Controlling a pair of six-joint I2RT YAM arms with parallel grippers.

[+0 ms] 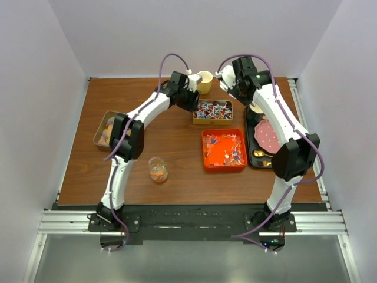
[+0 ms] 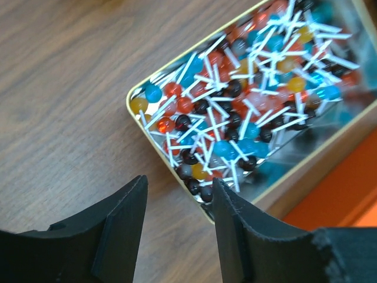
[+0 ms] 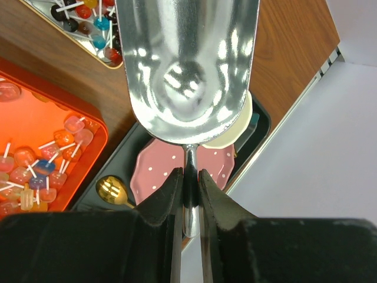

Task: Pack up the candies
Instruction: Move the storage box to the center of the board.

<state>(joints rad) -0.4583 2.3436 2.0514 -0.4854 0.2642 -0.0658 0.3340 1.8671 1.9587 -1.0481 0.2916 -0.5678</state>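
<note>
Under left claw (image 2: 179, 194): near corner of gold tin (image 2: 129, 103); candies (image 2: 235, 112) heaped inside, lying ahead and to the right of the fingers.
Left claw: spread, nothing between.
Right claw (image 3: 188, 177): pinching handle of scoop (image 3: 188, 71), bowl empty, near the tin.
Nearer arm: left.

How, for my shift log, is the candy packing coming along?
Done: the glass jar holds a few candies. In hand: the right gripper is shut on an empty metal scoop; the left gripper hangs open by the lollipop tin. Left: that tin, the orange tray and the pastel tin hold plenty of candies.
</note>
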